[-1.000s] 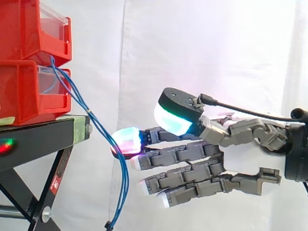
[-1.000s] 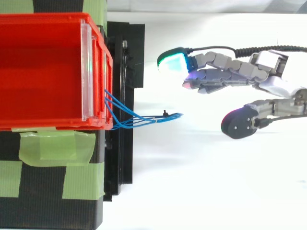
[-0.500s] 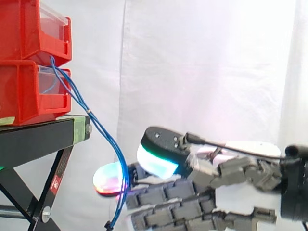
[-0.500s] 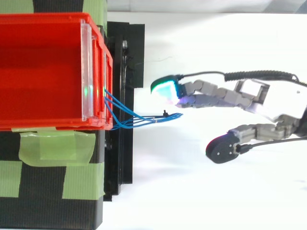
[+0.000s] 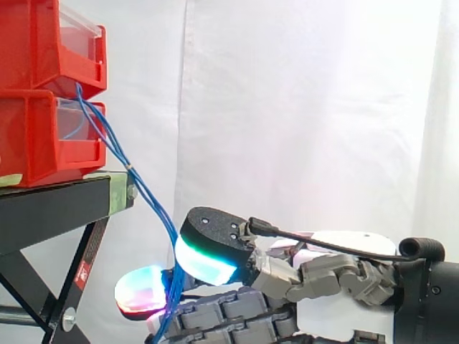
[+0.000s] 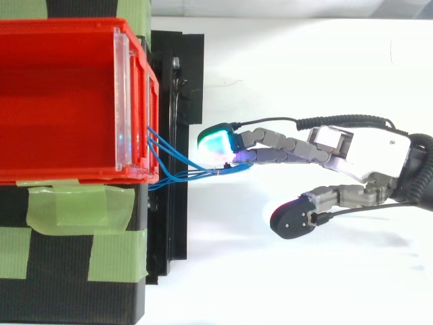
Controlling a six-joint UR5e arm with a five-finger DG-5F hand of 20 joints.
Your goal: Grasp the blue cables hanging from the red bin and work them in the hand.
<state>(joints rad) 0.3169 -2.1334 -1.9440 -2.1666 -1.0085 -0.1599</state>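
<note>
Thin blue cables (image 5: 142, 192) come out of the front of the lower of two stacked red bins (image 5: 43, 136) and hang down past the black stand (image 5: 57, 208). In the top view the blue cables (image 6: 177, 173) stick out rightward from the red bin (image 6: 61, 101). The hand (image 6: 369, 152) reaches in from the right with its fingers (image 6: 284, 145) straight. Their glowing tips (image 5: 140, 297) lie against the far side of the lower cable stretch. The thumb (image 6: 294, 220) stays well apart on the near side, off the cables. The hand is open.
Green tape (image 6: 74, 206) crosses the stand's top below the bin. A white curtain (image 5: 301, 107) backs the scene. The stand's diagonal leg (image 5: 79, 276) runs down just left of the hanging cables.
The hand has moved left toward the bins and lower. Its fingertips, earlier short of the cables' end, now lie against them, and the thumb has followed.
</note>
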